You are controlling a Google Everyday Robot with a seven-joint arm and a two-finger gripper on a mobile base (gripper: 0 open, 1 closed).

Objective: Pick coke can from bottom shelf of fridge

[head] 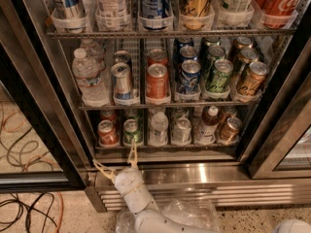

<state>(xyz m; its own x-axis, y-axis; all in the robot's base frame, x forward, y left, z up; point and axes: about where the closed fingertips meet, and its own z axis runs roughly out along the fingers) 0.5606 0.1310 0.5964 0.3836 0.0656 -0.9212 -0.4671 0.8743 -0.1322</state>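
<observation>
**Step in hand:** approach to the coke can (107, 132).

**Position of target:** The coke can is seen upright at the left end of the bottom shelf (165, 155) of the fridge (204, 176), directly behind the clear lane front. A green can (130, 131) stands just beside the coke can, on its right. A second red can is partly seen behind it.

**Tool:** The gripper (114, 155) is found just below the coke can and slightly to its right, outside the shelf and in front of the steel rail. Its fingers (132, 152) are spread wide. One is pointed up toward the front of the green can, and the other is pointed out leftward, below the coke can. Nothing is held.

**Judgement:** The reach is not yet completed and the can is untouched.

**Notes for a clean execution:**
- The wrist should be raised until the fingers are level with the coke can's mid-body, above the rail and lane front.
- The opening should be centred on the coke can, with one finger passed along its left side and the other into the gap beside the green can.
- That gap looks tight, so the green can is likely to be nudged if entry is skewed.
- Closure should be made only once the can sits deep between the fingers.
- Moderate force is advised, since thin aluminium dents easily.
- A slight lift is probably needed to clear the lane front before withdrawal.
</observation>
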